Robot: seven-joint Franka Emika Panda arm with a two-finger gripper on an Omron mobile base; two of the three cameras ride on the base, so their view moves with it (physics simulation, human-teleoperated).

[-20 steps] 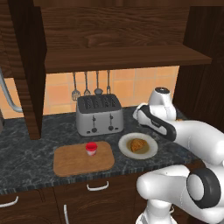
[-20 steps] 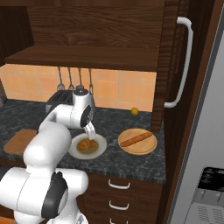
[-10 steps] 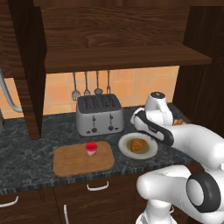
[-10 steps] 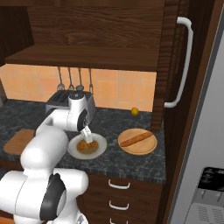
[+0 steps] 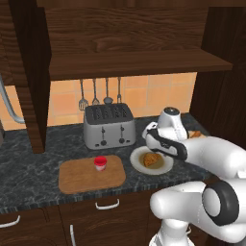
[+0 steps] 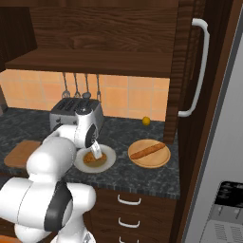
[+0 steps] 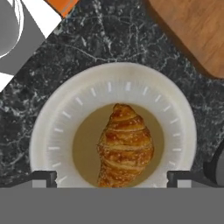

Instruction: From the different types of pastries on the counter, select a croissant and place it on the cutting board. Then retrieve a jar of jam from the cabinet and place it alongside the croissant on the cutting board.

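Croissant (image 7: 125, 144) on plate — jam jar (image 5: 100, 163) on cutting board (image 5: 81, 177).

Text/labels: none legible.
Fridge panel (image 6: 230, 216): marks too small to read.
Jam jar (image 5: 100, 163): no readable label.

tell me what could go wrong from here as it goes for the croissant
1. The croissant lies loose on the white plate; with the open end effector straddling it, a fingertip could catch the rim and shove the plate instead of gripping.
2. The jar of jam already stands mid cutting board, so the placing move might knock it over.
3. The toaster sits close behind the path to the board.
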